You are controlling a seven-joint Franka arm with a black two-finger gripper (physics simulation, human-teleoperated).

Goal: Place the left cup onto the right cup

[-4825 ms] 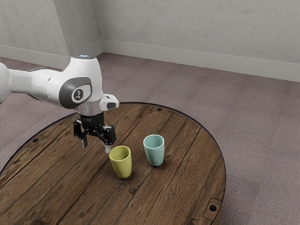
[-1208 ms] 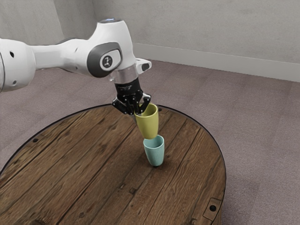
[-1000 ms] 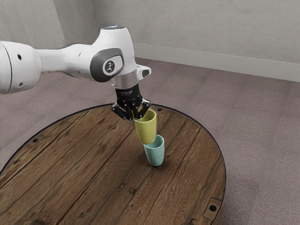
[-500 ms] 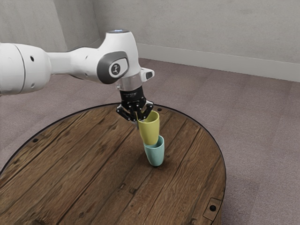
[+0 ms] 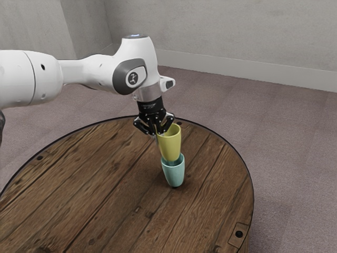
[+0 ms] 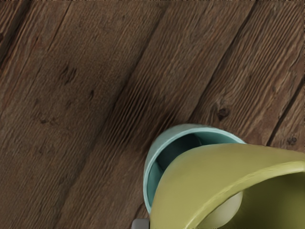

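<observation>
while rim-pinched in the pincer [image 5: 158,128], yellow cup [image 5: 170,143] just below it, inside teal cup [image 5: 172,172]

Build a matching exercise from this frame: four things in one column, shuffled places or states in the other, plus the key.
Column one
1. yellow cup
2. teal cup
3. pincer
4. table

Column two
A. upright on the wood, another cup's base in its mouth
B. round, dark planks, carries both cups
C. held by its rim, lower end inside the other cup
D. shut on a cup's rim

Pairs: 1-C, 2-A, 3-D, 4-B
</observation>
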